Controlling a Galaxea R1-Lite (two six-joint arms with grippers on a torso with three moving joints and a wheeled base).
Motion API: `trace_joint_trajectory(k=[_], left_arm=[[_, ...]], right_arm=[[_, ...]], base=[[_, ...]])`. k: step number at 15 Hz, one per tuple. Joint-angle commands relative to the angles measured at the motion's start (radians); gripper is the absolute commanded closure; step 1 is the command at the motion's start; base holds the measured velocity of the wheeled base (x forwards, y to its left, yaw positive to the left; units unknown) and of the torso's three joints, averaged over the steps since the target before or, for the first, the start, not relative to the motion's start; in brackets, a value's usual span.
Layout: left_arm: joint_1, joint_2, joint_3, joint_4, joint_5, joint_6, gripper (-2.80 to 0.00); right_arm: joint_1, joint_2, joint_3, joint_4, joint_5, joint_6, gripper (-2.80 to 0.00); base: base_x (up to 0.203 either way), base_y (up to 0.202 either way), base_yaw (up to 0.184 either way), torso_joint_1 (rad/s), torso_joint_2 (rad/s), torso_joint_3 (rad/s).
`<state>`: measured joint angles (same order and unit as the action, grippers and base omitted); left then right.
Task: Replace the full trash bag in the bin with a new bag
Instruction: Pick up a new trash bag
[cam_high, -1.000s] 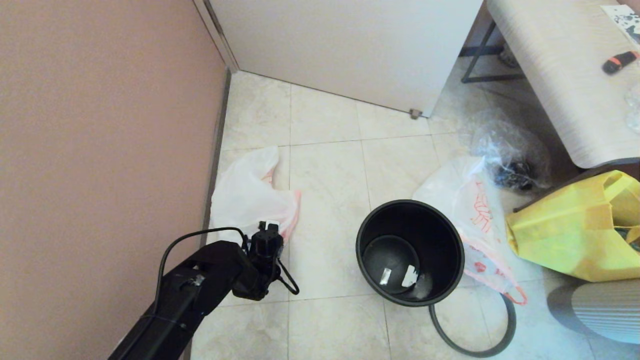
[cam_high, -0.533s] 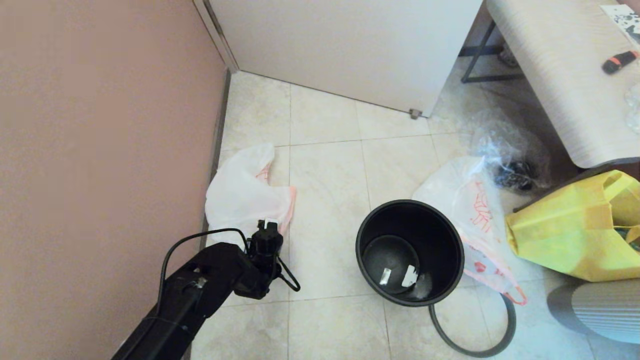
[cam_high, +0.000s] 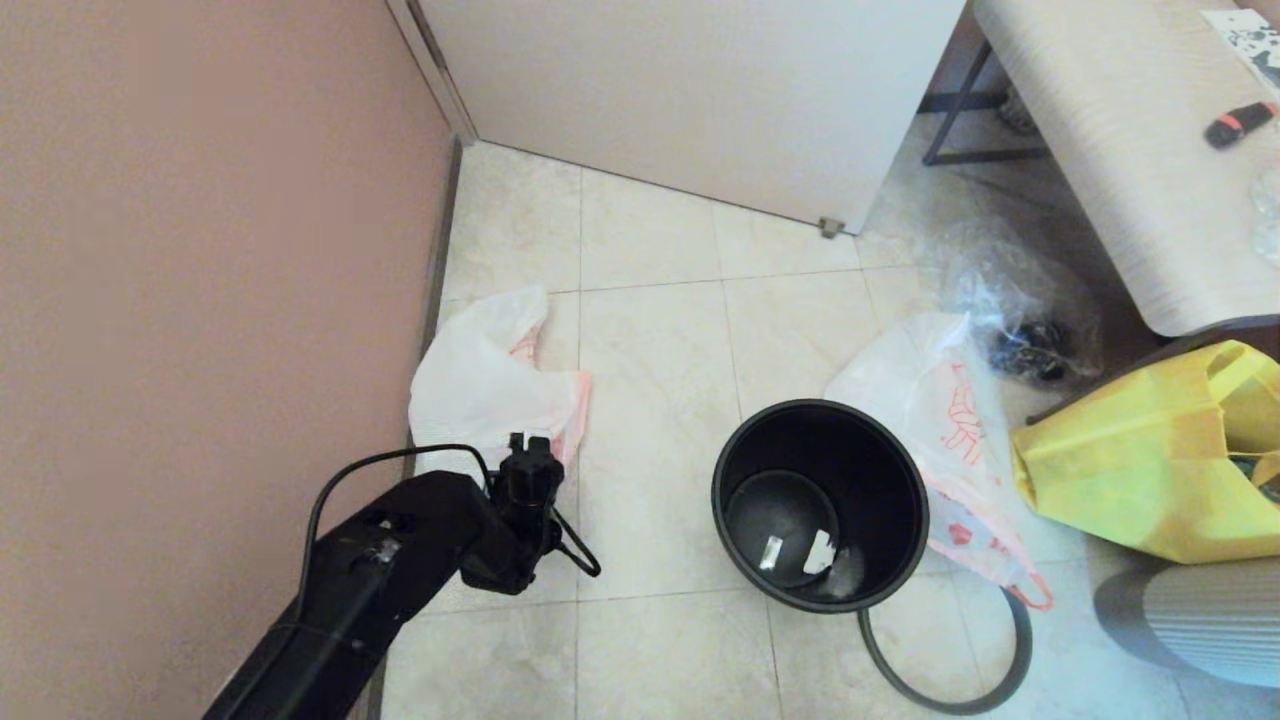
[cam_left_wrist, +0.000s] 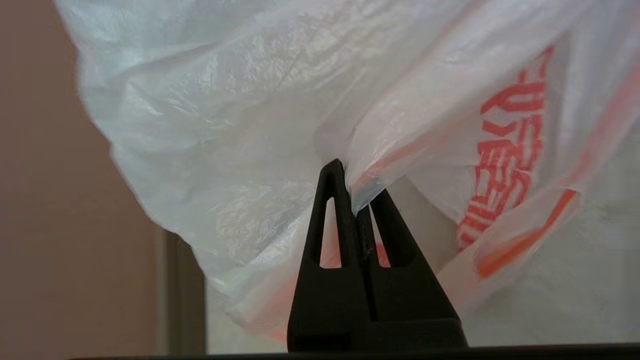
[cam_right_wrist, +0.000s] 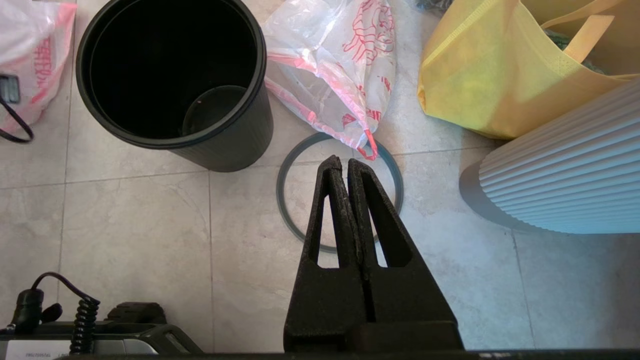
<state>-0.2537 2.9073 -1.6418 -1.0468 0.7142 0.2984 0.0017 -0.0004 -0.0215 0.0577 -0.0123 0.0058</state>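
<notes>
— Two thin white plastic bags: which one does the left gripper (cam_left_wrist: 356, 200) hold?
— The limp, flat new bag (cam_high: 490, 385), at nine o'clock from the small round black plastic bin (cam_high: 820, 500); its fingers pinch a fold.
— And the lumpy full trash bag (cam_high: 945, 420)?
— On the tiles at the bin's two o'clock, touching it.
— The right gripper (cam_right_wrist: 345, 165)?
— Pressed together, empty, over the thin dark grey hoop (cam_right_wrist: 290, 200).

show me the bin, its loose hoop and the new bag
bin (cam_high: 890, 455), head view, far inner wall.
hoop (cam_right_wrist: 285, 200), right wrist view, grey band on floor.
new bag (cam_high: 480, 385), head view, white middle.
</notes>
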Motion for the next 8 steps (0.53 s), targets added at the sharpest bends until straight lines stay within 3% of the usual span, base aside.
trace_joint_trajectory(k=[1,5,8], left_arm=[[-0.017,-0.148,0.115,-0.006,0.004,-0.002,0.0],[-0.104,-0.46,0.444,-0.006,0.004,-0.027,0.0],[-0.17,-0.68,0.627,-0.005,0.003,-0.044,0.0]], right_arm=[[0.001,0.001,0.0,0.001,0.0,0.0,0.0],[0.001,0.001,0.0,0.001,0.0,0.0,0.0],[0.001,0.002,0.0,0.001,0.0,0.0,0.0]], base=[[0.0,0.0,0.0,0.0,0.0,0.0],[0.0,0.0,0.0,0.0,0.0,0.0],[0.0,0.0,0.0,0.0,0.0,0.0]])
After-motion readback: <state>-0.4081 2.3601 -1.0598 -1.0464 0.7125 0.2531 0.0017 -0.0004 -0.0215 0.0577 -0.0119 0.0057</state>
